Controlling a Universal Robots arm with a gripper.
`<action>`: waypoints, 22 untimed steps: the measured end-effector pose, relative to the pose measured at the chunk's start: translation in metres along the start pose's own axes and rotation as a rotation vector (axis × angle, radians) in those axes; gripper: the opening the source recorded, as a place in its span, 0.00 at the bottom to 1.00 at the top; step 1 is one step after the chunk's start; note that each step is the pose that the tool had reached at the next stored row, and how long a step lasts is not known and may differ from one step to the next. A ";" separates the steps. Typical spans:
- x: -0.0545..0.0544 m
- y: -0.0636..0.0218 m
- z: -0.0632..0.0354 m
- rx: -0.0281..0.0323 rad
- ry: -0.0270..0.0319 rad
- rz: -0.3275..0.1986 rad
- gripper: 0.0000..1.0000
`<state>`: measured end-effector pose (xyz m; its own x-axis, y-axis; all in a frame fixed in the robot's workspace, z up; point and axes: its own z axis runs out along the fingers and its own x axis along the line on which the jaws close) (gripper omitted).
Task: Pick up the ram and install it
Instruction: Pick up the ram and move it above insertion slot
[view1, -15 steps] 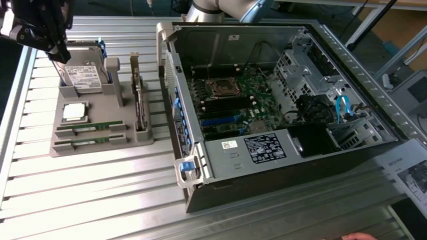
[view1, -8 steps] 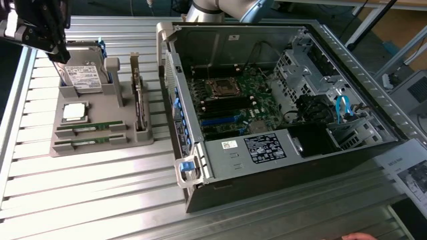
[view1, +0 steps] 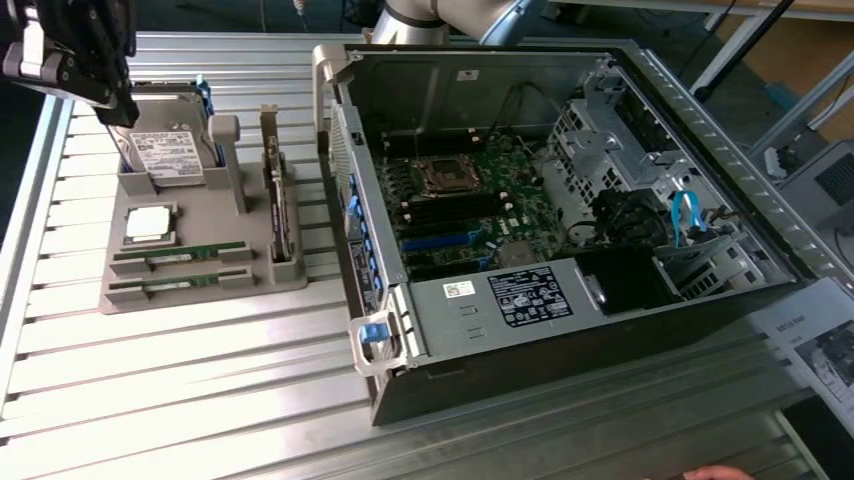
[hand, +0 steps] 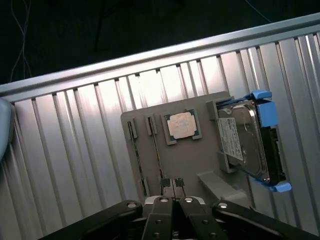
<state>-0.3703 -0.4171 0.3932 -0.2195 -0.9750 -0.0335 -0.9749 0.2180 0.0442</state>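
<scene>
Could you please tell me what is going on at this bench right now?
The robot arm's gripper hovers over the grey plastic parts tray, its fingers shut and holding nothing. The long, thin green ram sticks lie in their tray slots, not yet picked up, next to the square silver processor chip. The open black computer case stands at the exterior view's right.

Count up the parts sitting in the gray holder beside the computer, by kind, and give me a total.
Hard drive: 1
Processor: 1
RAM sticks: 2
Card: 1
Total: 5
</scene>
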 end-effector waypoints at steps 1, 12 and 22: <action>0.000 0.0000 0.0000 -0.0004 0.0005 -0.012 0.10; 0.000 0.0000 0.0000 -0.0025 0.0034 -0.075 0.10; 0.000 -0.0001 0.0000 -0.0037 0.0049 -0.110 0.10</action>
<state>-0.3702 -0.4170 0.3932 -0.1108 -0.9933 -0.0334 -0.9930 0.1092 0.0442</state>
